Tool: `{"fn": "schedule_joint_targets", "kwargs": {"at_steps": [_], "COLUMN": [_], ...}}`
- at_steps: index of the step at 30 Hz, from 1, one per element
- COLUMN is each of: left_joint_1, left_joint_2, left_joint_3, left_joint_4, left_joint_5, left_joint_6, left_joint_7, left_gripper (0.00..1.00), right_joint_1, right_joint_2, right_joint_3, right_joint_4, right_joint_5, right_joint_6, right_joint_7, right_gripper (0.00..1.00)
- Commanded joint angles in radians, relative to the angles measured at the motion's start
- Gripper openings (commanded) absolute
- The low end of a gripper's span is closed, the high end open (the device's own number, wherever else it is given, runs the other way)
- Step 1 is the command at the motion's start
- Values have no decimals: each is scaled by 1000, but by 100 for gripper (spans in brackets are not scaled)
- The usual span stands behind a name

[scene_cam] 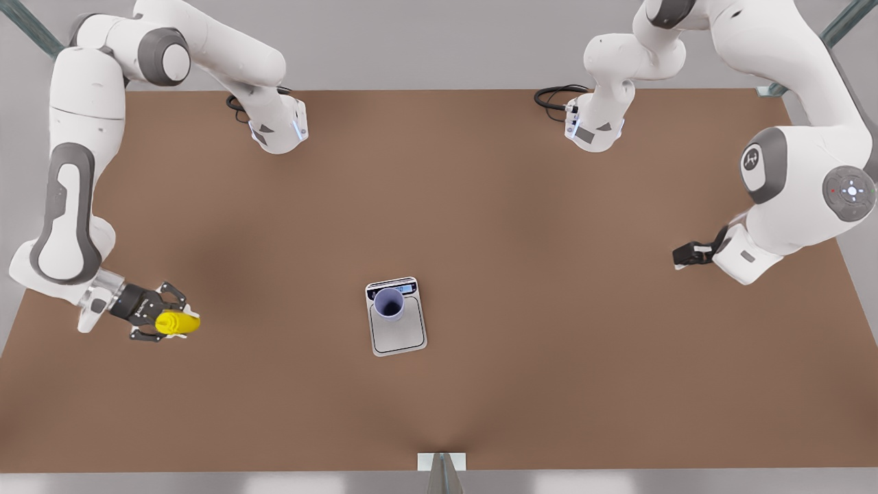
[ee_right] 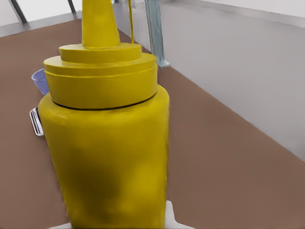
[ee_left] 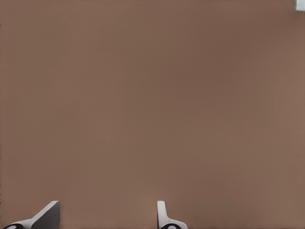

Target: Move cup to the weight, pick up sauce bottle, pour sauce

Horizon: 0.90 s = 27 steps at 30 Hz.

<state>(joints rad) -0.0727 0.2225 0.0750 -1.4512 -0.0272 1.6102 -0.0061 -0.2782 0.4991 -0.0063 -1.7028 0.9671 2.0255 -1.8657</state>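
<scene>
Front view, catalogue of items. Sauce bottle (scene_cam: 177, 322): held upright at about 8 o'clock, far on the front view's left, sitting between the fingers of the right hand (scene_cam: 168, 317); matching the close yellow body in the right wrist view (ee_right: 107, 157). Hand clasping the bottle's body, apparently low, near its base. Long axis running roughly upright, the nozzle end facing up; exact tilt not readable. Handling, judged: light, smooth plastic, likely yielding under squeeze, so gripping the cylinder mid-body rather than the tapered nozzle (ee_right: 99, 24), and pressing gently.

Cup (scene_cam: 389, 304): standing upright on the weight (scene_cam: 398, 333), near 6 o'clock of centre, sitting toward the display end of the plate. Judged light and easy to tip.

Left hand (scene_cam: 682, 255): waiting at 3 o'clock, well apart from the weight; fingers (ee_left: 47, 214) spread wide in the left wrist view, holding nothing.

Remaining, judged: carrying the bottle over and pouring.
</scene>
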Motion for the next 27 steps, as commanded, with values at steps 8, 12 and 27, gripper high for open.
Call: {"fn": "schedule_joint_targets", "kwargs": {"at_steps": [8, 12, 27], "left_joint_1": [-1, -1, -1], "left_joint_2": [-3, -9, -3], "left_joint_3": [2, 8, 6], "left_joint_4": [28, 29, 45], "left_joint_5": [1, 3, 9], "left_joint_6": [0, 4, 14], "left_joint_7": [-3, -2, 0], "left_gripper": [100, 100, 100], "right_joint_1": [451, 648, 1007], "right_joint_2": [-132, -131, -37], "right_joint_3": [5, 0, 5], "right_joint_4": [8, 23, 111], "right_joint_5": [-678, -1063, -2050], "right_joint_6": [305, 311, -125], "right_joint_7": [956, 1371, 1493], "right_gripper": [59, 59, 59]}}
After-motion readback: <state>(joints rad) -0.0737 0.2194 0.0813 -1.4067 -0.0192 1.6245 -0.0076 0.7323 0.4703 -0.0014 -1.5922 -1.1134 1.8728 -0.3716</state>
